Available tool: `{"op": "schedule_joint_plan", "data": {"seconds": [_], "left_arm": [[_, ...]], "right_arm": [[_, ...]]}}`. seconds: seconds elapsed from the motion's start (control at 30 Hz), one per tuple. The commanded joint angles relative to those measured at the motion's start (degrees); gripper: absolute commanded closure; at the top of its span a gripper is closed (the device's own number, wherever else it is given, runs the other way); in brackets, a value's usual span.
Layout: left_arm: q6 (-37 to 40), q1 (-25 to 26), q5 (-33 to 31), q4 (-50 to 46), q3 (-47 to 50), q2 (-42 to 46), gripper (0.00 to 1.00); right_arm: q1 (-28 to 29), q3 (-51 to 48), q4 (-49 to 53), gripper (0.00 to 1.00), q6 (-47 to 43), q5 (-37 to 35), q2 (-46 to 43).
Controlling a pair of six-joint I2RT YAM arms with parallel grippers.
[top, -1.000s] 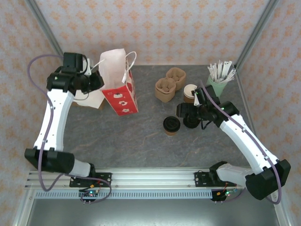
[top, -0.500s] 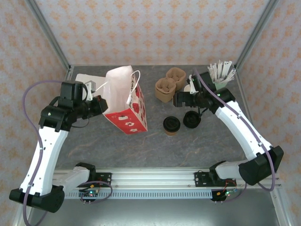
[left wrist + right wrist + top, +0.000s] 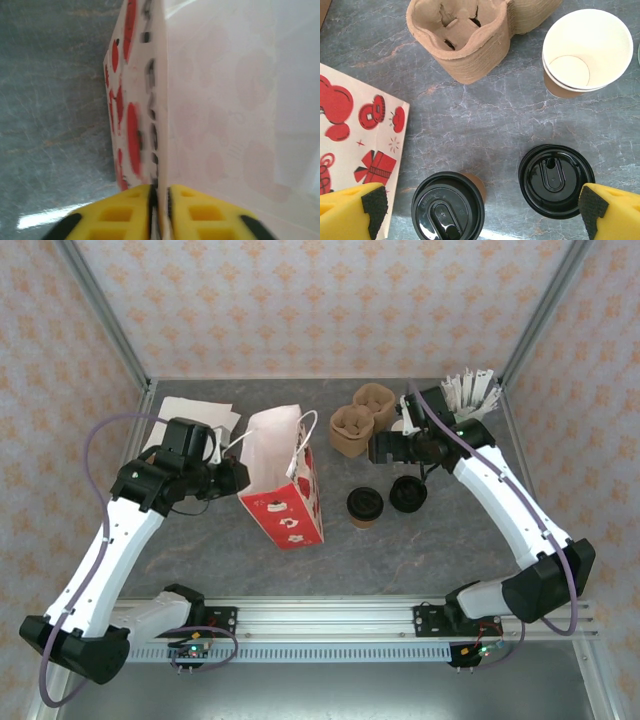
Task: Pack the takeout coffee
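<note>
Two things are framed by the wide-open right tool (image 3: 483,206): the takeout coffee (image 3: 447,209) and, apparently, a loose lid (image 3: 555,178). The bag (image 3: 220,125) is pinched by the left tool (image 3: 159,198).

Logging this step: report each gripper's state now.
Left gripper: closed on the edge of the paper bag.
Right gripper: open, holding nothing.

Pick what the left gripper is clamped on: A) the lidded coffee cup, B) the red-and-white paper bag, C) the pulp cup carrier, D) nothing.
B: in the left wrist view the left gripper is pinched shut on the top edge of the paper bag.
</note>
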State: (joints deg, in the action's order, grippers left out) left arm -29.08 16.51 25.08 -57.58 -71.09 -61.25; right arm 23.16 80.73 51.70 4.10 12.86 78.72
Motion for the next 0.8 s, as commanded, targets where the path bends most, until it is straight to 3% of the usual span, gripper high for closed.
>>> {"op": "schedule_joint_plan", "data": {"seconds": [0.0, 0.4, 0.63, 0.77], "left_arm": [[-1.20, 0.54, -0.43, 2.44, 0.59, 0.00, 0.70], [-0.19, 0.51, 2.56, 0.19, -5.73, 1.34, 0.04], [-0.17, 0.53, 5.55, 1.76, -7.55, 2.43, 0.00], [0.78, 0.45, -0.52, 0.55, -12.53, 2.48, 0.00]], "right_arm": [[-1.52, 1.36, 1.08, 0.01, -1.71, 0.37, 0.60], [-2.91, 9.59, 2.80, 0.01, -8.30, -0.35, 6.12], [-3.19, 13.70, 2.39, 0.01, -10.47, 1.93, 8.74], [-3.38, 19.00, 3.89, 0.01, -14.52, 1.86, 12.42]]}}
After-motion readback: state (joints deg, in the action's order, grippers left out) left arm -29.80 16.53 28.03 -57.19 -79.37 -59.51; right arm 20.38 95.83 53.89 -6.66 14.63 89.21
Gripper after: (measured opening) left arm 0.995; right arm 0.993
